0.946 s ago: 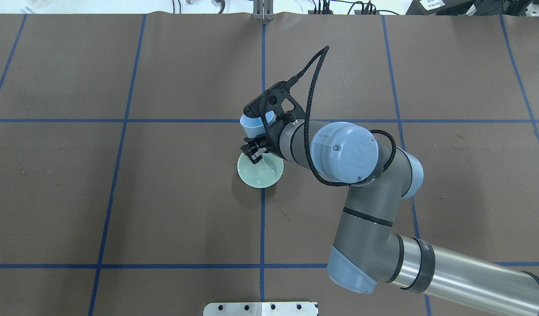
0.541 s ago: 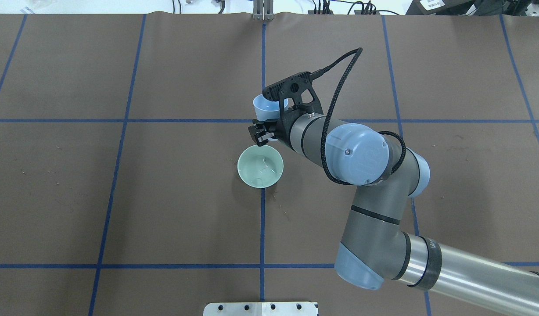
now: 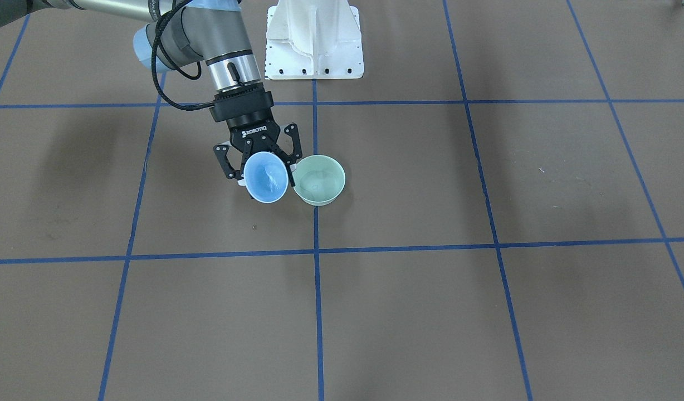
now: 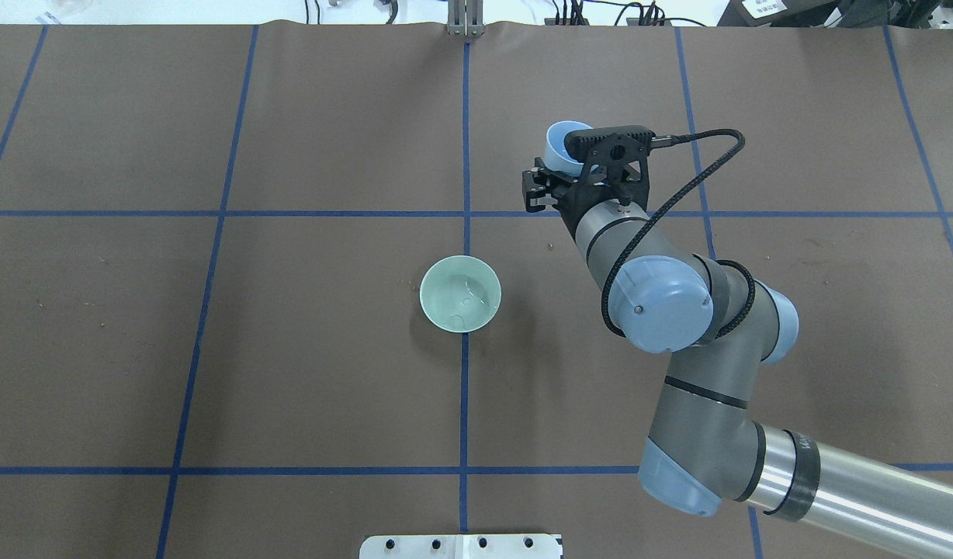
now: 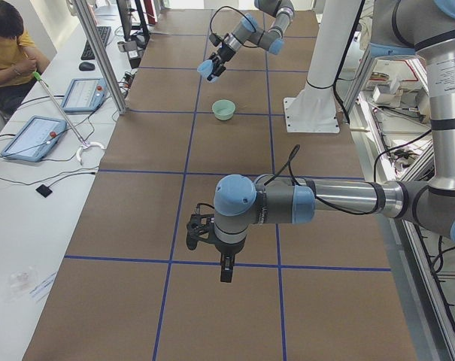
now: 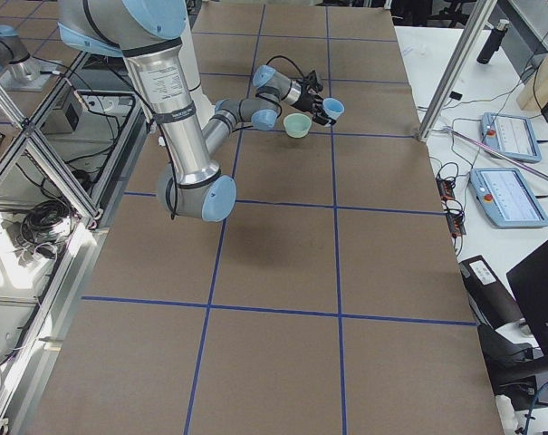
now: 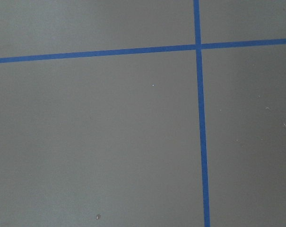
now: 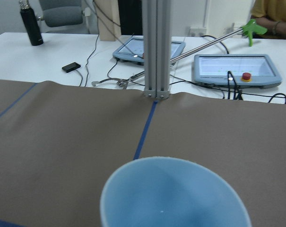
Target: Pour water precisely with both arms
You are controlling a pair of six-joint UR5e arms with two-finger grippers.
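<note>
So far: pouring seemingly finished, water sitting in the green bowl; blue cup looking nearly empty.
Remaining: probably setting the cup down.
Water: showing only as faint glints and ripples, lying shallow.
Right claw: clamping the cup by its sides, holding it tilted in the air off beside the bowl.
Left claw: hanging well apart from the bowl; opening impossible to tell.
</note>
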